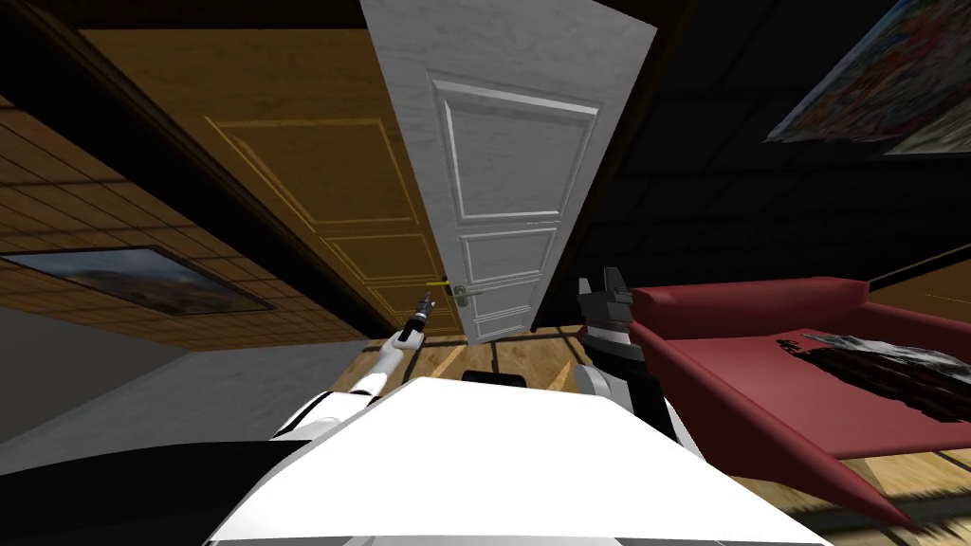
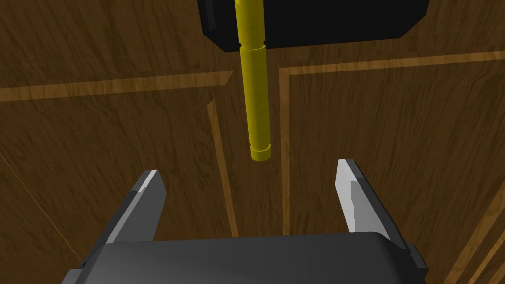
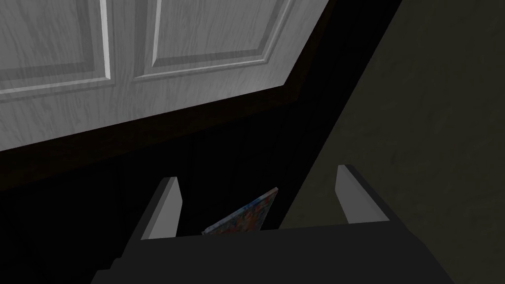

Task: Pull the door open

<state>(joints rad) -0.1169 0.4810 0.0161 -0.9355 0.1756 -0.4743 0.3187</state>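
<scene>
— Entry 1, the handle?
— Yellow handle (image 2: 256, 98): round bar on a black plate (image 2: 320, 24), mounted on the brown panelled door (image 2: 123, 138). Its free end lies just ahead of the left gripper (image 2: 248, 167), in line with the gap.
— Entry 2, that gripper?
— 2 fingers spread wide, holding nothing, touching nothing. Head view: centre of frame, left of the white door (image 1: 503, 161).
— Entry 3?
— Right gripper (image 3: 257, 173): fingers apart, empty.

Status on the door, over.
Left tool open, just short of yellow handle on brown door. Right tool open, by sofa. Nothing between tool and handle.
</scene>
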